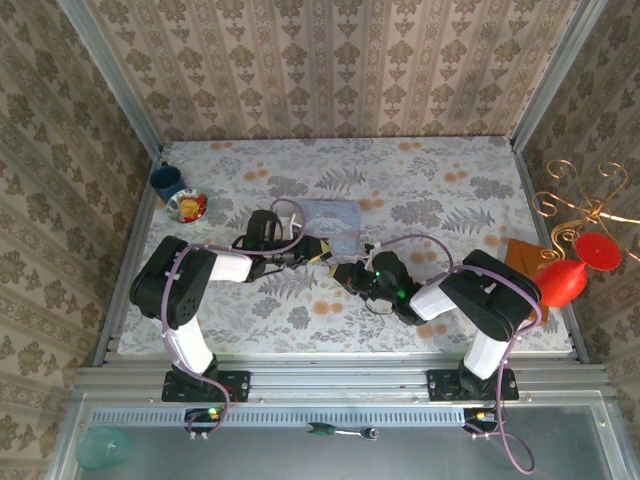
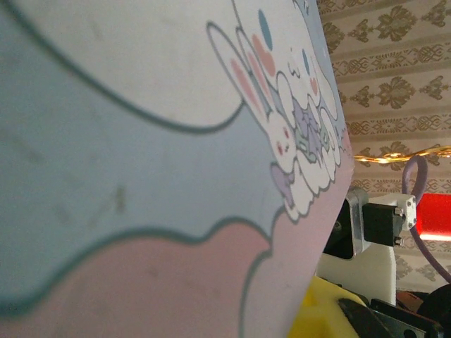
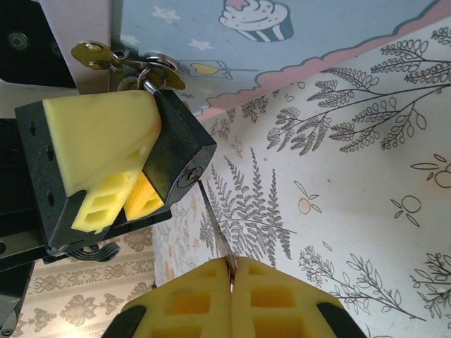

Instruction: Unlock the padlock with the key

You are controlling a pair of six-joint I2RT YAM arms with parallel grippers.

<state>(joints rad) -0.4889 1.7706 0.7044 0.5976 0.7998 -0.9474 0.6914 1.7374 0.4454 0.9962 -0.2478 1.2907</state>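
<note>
Key at the keyhole, turn apparently still to come.
The left gripper [image 3: 134, 179] clamps the small black boxy padlock [image 3: 176, 144]. The right gripper [image 3: 231, 282] pinches the thin silvery key [image 3: 217, 232], whose tip just beyond its fingers meets the keyhole.

Walls [image 1: 330, 60] papered in a beige-and-brown damask pattern close in the counter [image 1: 470, 160] on its far, left and right edges, aluminium posts [image 1: 112, 72] standing at the far corners. A pale cloth [image 1: 260, 312] with grey leaves and orange blossoms covers the counter; a metal rail [image 1: 340, 382] runs along its near edge.

Blue cup [image 1: 166, 181] beside small dish [image 1: 187, 206]; opaque bluish box [image 1: 335, 218] rightward.
</note>
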